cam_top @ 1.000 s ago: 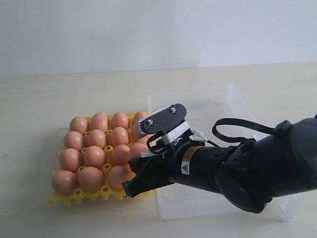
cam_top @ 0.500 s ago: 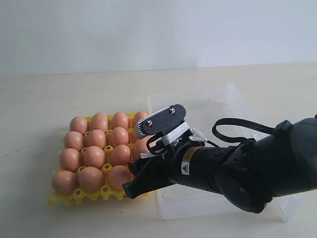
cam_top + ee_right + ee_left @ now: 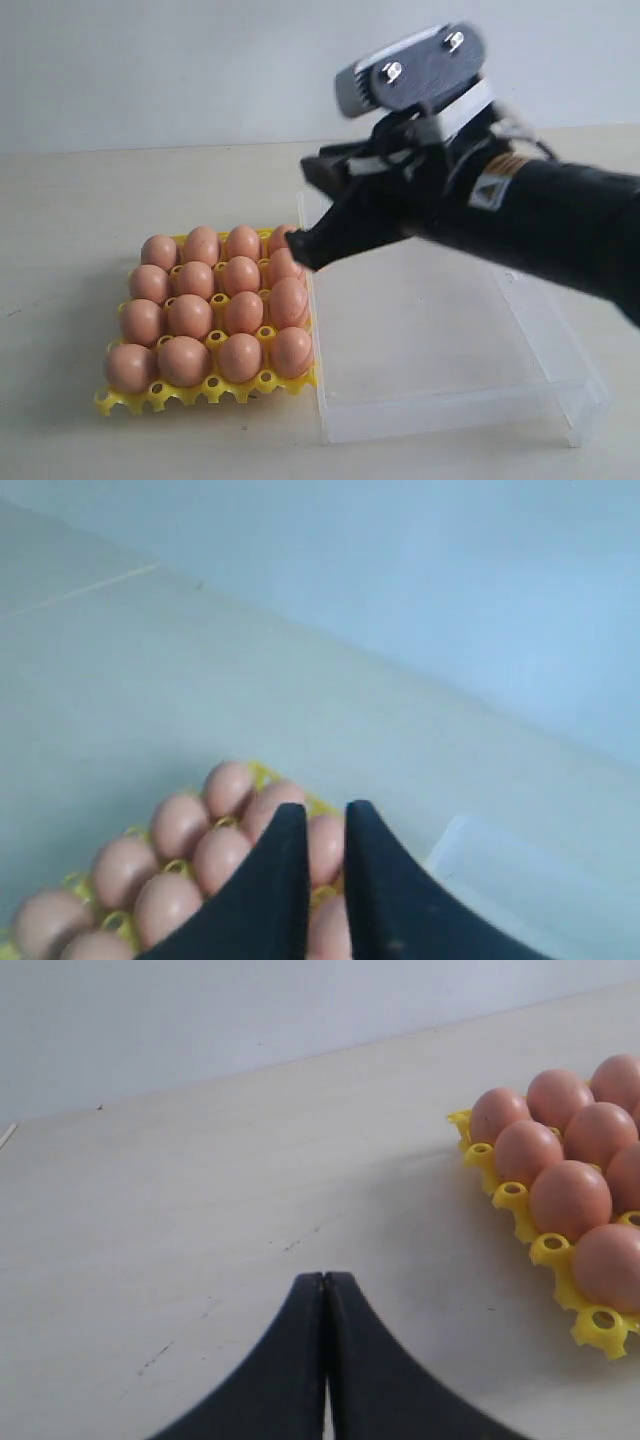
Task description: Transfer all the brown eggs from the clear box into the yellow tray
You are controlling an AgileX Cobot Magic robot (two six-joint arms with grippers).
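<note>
Several brown eggs (image 3: 215, 310) fill the yellow tray (image 3: 150, 398) at the left of the exterior view; every cup that shows holds one. The clear box (image 3: 450, 400) stands right beside the tray, and no egg shows in it. My right gripper (image 3: 303, 247) hangs high above the tray's far right corner and the box's edge. In the right wrist view this gripper (image 3: 325, 810) is open by a narrow gap with nothing in it, eggs (image 3: 180, 825) far below. My left gripper (image 3: 324, 1276) is shut and empty over bare table, beside the tray (image 3: 598, 1322).
The pale wooden table (image 3: 80, 200) runs to a plain white wall behind. The box's low transparent walls (image 3: 575, 345) rise close to the tray's right side. My left arm is outside the exterior view.
My right gripper has lifted from low at the tray's near right corner to high above the tray and box. Its jaws have narrowed. The near right eggs now show uncovered.
</note>
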